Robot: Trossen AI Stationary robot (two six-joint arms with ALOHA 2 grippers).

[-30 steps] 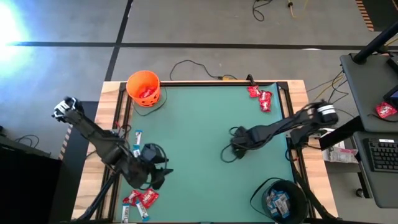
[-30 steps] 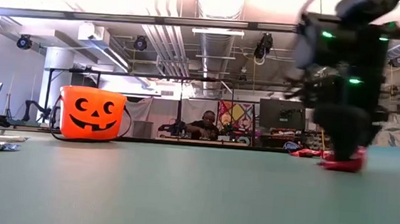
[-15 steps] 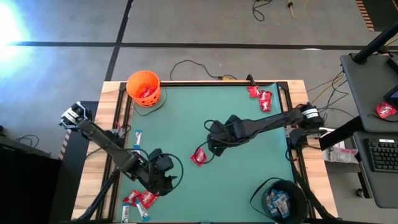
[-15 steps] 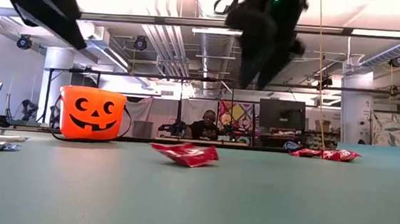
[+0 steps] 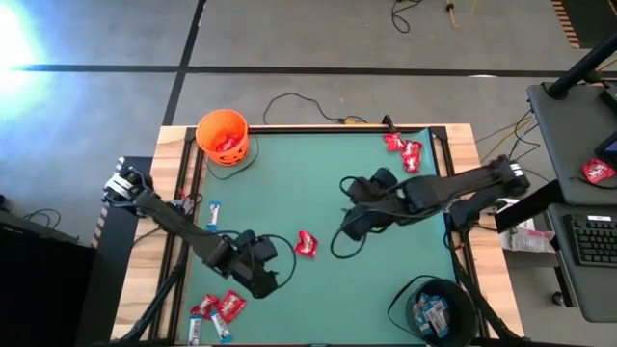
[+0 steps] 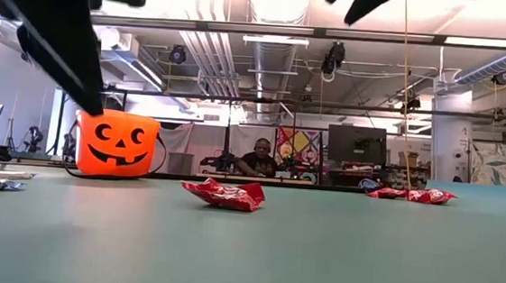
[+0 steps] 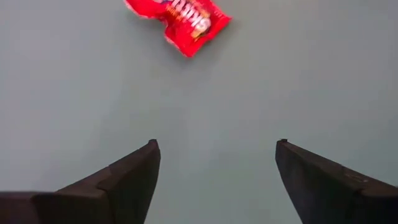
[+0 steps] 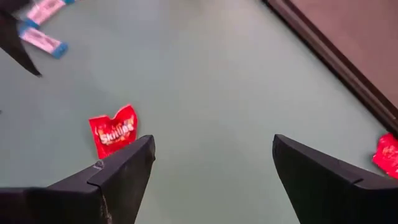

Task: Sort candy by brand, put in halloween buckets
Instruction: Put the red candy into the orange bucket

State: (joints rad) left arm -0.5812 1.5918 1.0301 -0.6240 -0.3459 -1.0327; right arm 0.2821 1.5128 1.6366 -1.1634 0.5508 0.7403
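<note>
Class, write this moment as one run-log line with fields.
left gripper: open, empty, near red packet | right gripper: open, empty | packet: lying mid-table | orange bucket: far corner

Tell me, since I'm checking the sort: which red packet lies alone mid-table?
The red packet between the two claws, alone on the green mat; the other red ones cluster at the far right corner and by the near left edge.

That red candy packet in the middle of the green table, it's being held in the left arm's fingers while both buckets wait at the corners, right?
Not quite: the red candy packet is not held. It lies loose on the green table, as the left wrist view shows, with the left gripper open and short of it. The orange bucket and the black bucket do stand at corners.
</note>
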